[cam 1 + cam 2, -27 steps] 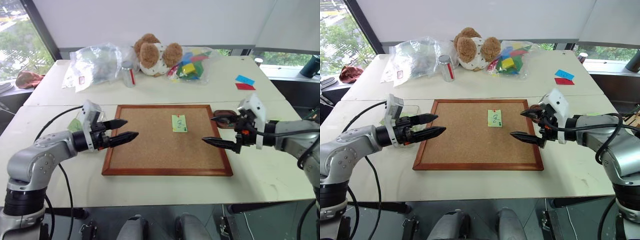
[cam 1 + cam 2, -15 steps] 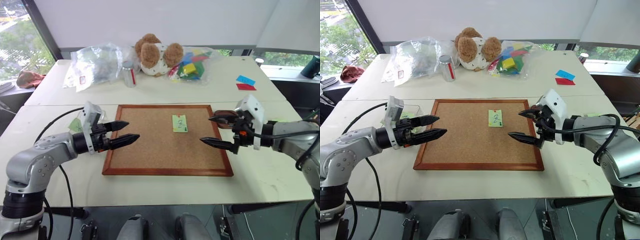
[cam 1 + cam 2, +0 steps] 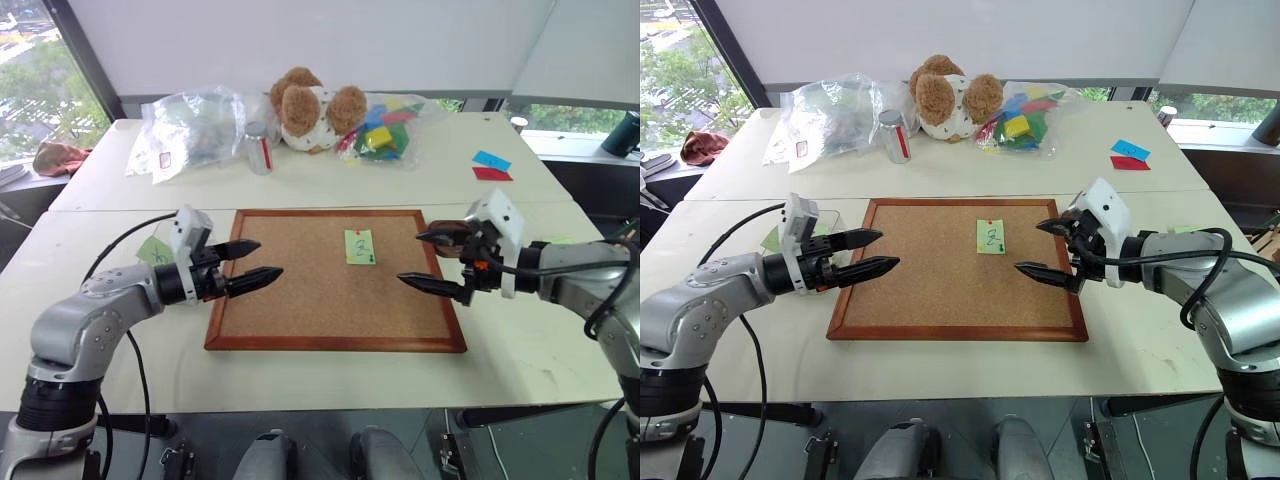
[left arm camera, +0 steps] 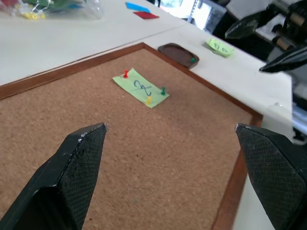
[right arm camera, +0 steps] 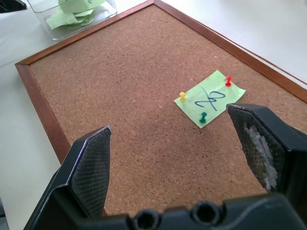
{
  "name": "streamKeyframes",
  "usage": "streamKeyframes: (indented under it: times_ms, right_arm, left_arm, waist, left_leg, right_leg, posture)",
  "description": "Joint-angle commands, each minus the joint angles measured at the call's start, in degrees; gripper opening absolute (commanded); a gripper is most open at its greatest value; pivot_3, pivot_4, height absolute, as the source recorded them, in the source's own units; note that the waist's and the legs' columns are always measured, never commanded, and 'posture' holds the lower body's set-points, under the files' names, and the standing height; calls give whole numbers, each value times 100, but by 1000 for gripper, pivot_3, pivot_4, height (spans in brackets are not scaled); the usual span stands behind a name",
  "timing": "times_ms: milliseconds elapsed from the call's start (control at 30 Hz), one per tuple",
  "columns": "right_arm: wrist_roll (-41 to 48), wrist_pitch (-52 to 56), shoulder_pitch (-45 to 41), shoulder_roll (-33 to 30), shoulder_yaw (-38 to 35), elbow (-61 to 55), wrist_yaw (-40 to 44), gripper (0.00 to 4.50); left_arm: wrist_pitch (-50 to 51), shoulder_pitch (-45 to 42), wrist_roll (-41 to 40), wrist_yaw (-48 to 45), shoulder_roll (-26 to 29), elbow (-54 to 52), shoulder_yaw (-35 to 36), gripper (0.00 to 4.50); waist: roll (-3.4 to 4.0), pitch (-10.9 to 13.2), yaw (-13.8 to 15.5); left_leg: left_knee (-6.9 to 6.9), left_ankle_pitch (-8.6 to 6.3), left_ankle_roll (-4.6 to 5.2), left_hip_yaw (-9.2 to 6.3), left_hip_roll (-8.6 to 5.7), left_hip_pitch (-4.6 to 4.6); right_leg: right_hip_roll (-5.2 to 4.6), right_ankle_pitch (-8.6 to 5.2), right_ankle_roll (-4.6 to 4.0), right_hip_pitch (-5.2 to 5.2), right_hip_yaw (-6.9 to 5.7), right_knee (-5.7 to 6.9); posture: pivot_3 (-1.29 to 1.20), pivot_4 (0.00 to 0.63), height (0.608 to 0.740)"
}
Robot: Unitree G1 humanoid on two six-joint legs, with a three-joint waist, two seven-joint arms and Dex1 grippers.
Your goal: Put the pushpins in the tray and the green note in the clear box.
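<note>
On the corkboard [image 3: 335, 280]: note [image 3: 359, 246], pinned flat near the far edge by red, green and yellow pushpins [image 5: 203, 117].
Left end effector [image 3: 255, 262]: spread wide, empty, over the board's left edge.
Right end effector [image 3: 432, 262]: spread wide, empty, over the right edge.
Tray [image 4: 178, 53]: just off the board's far right corner, one green pin inside.
Box [image 5: 72, 14]: left of the board, holding notes.
Handling: pins tiny, hard, likely slippery; pinch the heads. Note thin, limp; lift by an edge once unpinned.
Obstructions: none between; bags, teddy well behind on the tabletop.
</note>
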Motion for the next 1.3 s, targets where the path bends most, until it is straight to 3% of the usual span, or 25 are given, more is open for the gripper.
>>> streamKeyframes:
  times_ms: [33,233,267,333,533,733,1000,1167,1300]
  right_arm:
    - [-78,-141,-155,44,22,-21,-43,4225]
    - [-211,-166,-324,202,112,126,-277,4225]
    - [-266,-176,-365,232,163,161,-309,4225]
    - [-360,-157,-486,422,284,288,-492,4225]
    - [-801,72,-1059,1075,793,988,-1099,4225]
    - [-1450,121,-1758,2035,1171,2258,-1888,4225]
    - [-2061,-645,-2438,2879,1425,4046,-2057,4225]
    - [-2278,-999,-2626,3125,1461,4583,-1966,1871]
    - [-2416,-1205,-2739,3249,1464,4900,-1902,1871]
  left_arm:
    - [-295,-130,216,39,-74,37,-37,4424]
    - [-765,-128,793,25,-243,243,-421,4424]
    - [-839,-132,869,16,-297,305,-483,4192]
    - [-1123,-40,1201,32,-489,346,-858,3534]
    - [-1630,110,1788,167,-986,791,-1321,529]
    - [-2123,142,2314,375,-1333,1408,-1482,529]
    - [-2191,271,2470,442,-1469,1490,-1484,529]
    - [-2168,320,2474,486,-1441,1436,-1419,472]
    - [-2142,381,2463,525,-1423,1361,-1389,472]
  waist:
    - [0,0,1]
    - [0,0,1]
    - [0,0,0]
    - [0,0,1]
    - [0,0,-19]
    - [0,-1,-19]
    - [1,-2,-15]
    - [2,-3,-32]
    - [3,-3,-44]
  left_leg:
    - [0,0,0,0,0,0]
    - [0,0,0,1,0,0]
    - [0,0,0,1,0,0]
    - [0,0,-1,1,0,0]
    - [0,19,-34,2,0,1]
    - [0,22,-39,2,0,2]
    - [-1,24,-43,3,-2,1]
    - [-1,24,-43,3,-2,2]
    - [-1,25,-44,3,-1,3]
  right_leg:
    - [0,0,0,0,0,0]
    - [0,0,0,0,0,0]
    - [0,0,0,0,0,1]
    - [0,0,0,0,0,1]
    - [2,0,0,-1,0,3]
    - [4,0,0,-3,0,8]
    - [3,0,0,-4,-1,8]
    - [4,0,1,-5,-1,9]
    - [4,0,0,-5,-1,11]
  posture:
    - [0,150,740]
    - [0,150,740]
    - [0,150,740]
    - [0,150,740]
    - [0,150,740]
    - [0,150,740]
    - [0,150,740]
    - [0,150,740]
    - [0,150,740]
